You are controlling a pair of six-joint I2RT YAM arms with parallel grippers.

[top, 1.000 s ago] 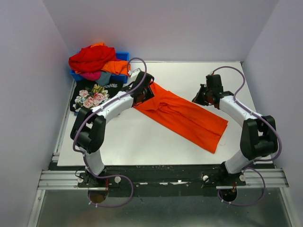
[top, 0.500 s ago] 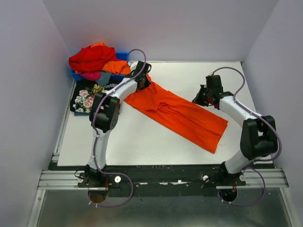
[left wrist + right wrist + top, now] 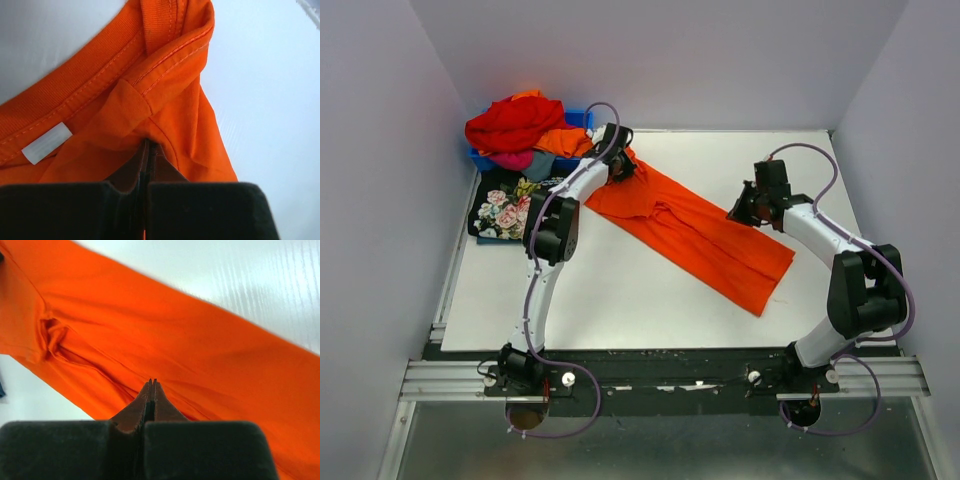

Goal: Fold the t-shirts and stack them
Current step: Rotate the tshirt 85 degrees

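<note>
The left gripper (image 3: pixel 147 150), pinching the orange t-shirt (image 3: pixel 700 240) by its collar, has dragged it toward the worktop's (image 3: pixel 620 300) far-left corner, straightening it for folding, while the right gripper (image 3: pixel 151 385) stays pressed together above it.

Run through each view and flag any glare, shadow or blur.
Top external: even, soft light, only faint shadows on the table, and the orange t-shirt is sharp. Left wrist: the collar stitching and the white label are crisp, with the table washed out pale at right. Right wrist: streaky glare on the table at upper right, and the cloth looks slightly soft.
</note>
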